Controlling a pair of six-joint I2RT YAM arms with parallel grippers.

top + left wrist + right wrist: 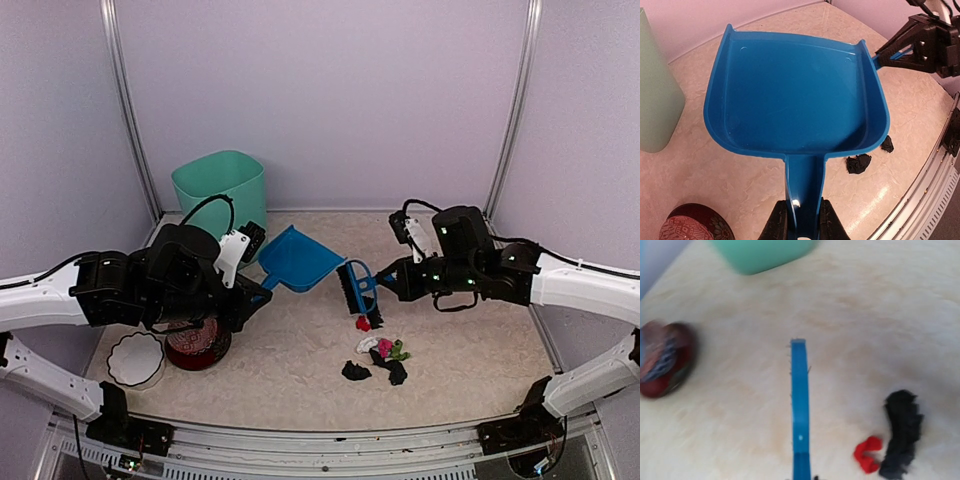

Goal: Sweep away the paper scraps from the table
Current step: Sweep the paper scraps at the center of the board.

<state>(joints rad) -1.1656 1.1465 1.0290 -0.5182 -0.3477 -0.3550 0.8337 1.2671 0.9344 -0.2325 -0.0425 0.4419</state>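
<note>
Your left gripper (802,222) clamps the blue plastic dustpan (795,100) by its handle, your right gripper (384,283) pinches the small blue hand brush (352,288), yet the crumpled paper scraps (385,351) lie unswept on the beige marbled table (290,350), near the brush.

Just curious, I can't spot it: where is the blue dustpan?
Top view, left of centre: the dustpan is held by its handle in the left gripper, between the green bin and the brush.

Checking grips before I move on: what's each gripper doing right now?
The left gripper is closed on the dustpan handle.
The right gripper is closed on the brush handle.
</note>
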